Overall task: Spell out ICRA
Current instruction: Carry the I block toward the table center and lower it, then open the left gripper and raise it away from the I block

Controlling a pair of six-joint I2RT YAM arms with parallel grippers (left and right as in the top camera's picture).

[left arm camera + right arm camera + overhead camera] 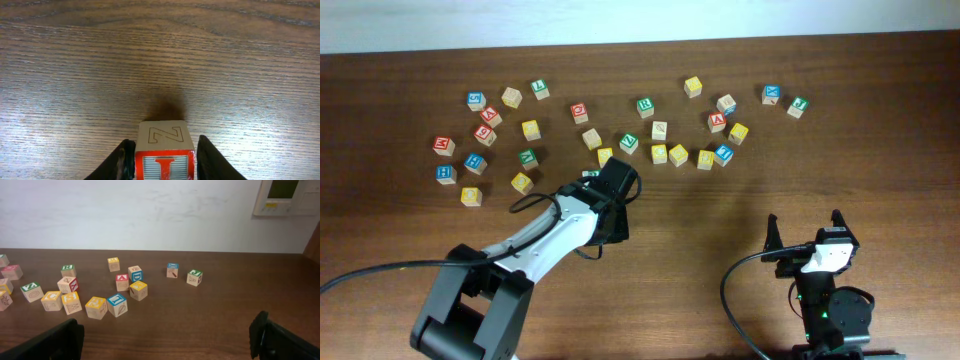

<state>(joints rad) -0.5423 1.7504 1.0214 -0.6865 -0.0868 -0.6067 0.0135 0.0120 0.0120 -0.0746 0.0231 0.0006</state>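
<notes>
My left gripper (162, 165) is opening around a wooden block (164, 150) with a red I on the face toward the camera and a Z on top, low over bare wood. In the overhead view the left gripper (612, 200) covers this block. My right gripper (805, 232) is open and empty at the front right; its fingers (167, 340) frame bare table. A red A block (717, 122) and a green R block (645, 106) lie in the scatter at the back; both also show in the right wrist view, A (122, 282) and R (68, 270).
Many letter blocks lie scattered across the far half of the table, from a red one (444, 146) on the left to a green one (797, 107) on the right. A yellow block (605, 156) and a green block (590, 175) sit just behind the left gripper.
</notes>
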